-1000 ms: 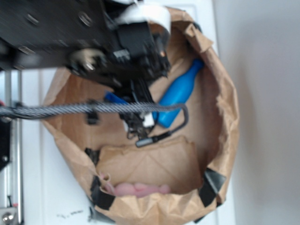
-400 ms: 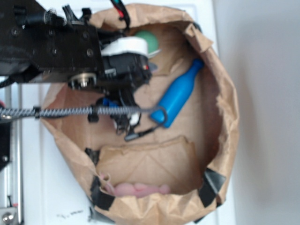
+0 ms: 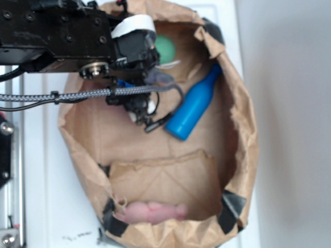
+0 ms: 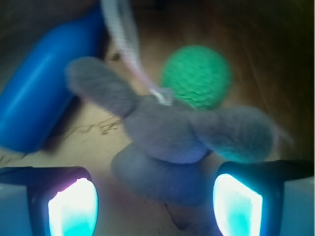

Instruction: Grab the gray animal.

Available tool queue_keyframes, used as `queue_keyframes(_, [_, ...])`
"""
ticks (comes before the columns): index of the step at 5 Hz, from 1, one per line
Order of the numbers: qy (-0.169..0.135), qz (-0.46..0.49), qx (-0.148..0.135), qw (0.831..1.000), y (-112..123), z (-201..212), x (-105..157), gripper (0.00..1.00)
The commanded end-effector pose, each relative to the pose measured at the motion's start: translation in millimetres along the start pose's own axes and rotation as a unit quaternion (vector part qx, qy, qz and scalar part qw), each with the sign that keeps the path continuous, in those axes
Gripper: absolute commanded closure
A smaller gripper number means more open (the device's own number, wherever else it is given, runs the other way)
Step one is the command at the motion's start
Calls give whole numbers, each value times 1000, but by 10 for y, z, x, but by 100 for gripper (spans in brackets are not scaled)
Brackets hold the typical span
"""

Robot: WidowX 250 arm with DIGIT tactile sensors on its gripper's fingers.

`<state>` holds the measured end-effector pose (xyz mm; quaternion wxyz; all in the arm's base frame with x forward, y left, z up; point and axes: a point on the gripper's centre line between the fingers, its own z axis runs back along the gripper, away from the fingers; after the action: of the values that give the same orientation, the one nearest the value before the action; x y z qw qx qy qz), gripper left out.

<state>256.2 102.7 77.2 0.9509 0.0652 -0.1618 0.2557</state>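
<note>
Wrist view: going from left to right, a smooth blue plastic bottle (image 4: 42, 83) is seen lying at the far left, then the small dark-gray soft plush animal (image 4: 162, 142) in the middle, then a green knitted ball (image 4: 197, 76) just behind the plush and touching or nearly touching it. The hand (image 4: 155, 204) is held open, its two lit fingertip pads (image 4: 73, 206) spread to either side, with nothing between them but the near end of the gray animal. The toy is thus placed directly ahead of the hand, centred in the gap, on the brown paper floor of the crumpled paper bag (image 3: 243, 129). Its limbs are splayed out left and right, roughly along the line between the pads, so the narrower body is probably the part to be closed on. A white tag cord (image 4: 125, 39) runs from the toy's far edge toward the top of the view.
</note>
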Motion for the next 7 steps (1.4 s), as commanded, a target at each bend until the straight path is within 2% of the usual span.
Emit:
queue_keyframes(1, [-22, 73, 18, 997, 164, 30, 140, 0])
queue_keyframes(3, [-27, 66, 11, 997, -55, -247, 185, 0])
queue_keyframes(4, [-22, 61, 20, 998, -133, -313, 160, 0])
queue_keyframes(5, [-16, 52, 18, 998, -127, -259, 122, 100])
queue_keyframes(6, [0, 13, 6, 1000, -108, 51, 101, 100])
queue_keyframes(7, [41, -24, -39, 998, -159, 396, 229, 100])
